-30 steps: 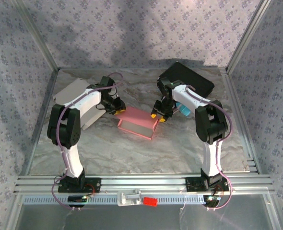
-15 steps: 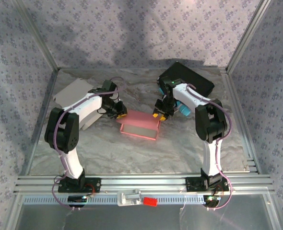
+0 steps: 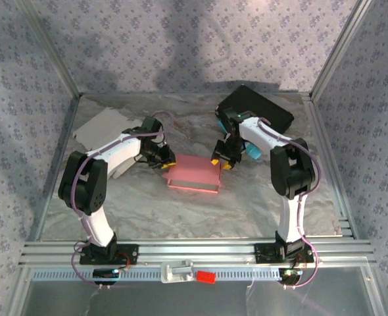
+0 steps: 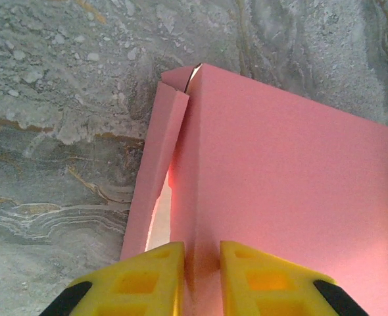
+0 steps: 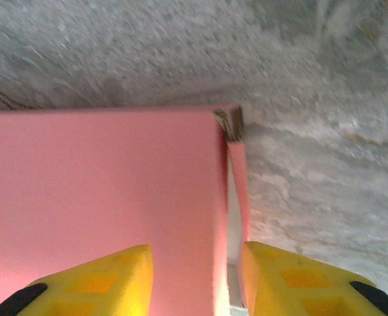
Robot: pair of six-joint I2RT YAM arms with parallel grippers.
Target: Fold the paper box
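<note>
The pink paper box (image 3: 194, 174) lies mid-frame on the table (image 3: 115, 210), between both tools: left gripper (image 4: 202, 253) stands slightly open at its left edge, right gripper (image 5: 194, 257) stands spread astride its right edge

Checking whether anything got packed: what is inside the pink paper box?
A gap beside the side flap of the pink paper box shows a pale sliver of interior. The lid covers most of the rest, hiding any contents under it.

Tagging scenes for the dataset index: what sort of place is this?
Most likely a lab robot test cell: aluminium frame with patterned fabric walls, left arm and right arm bolted to a rail at the near edge of the marble-look tabletop, a pink paper box as workpiece.
</note>
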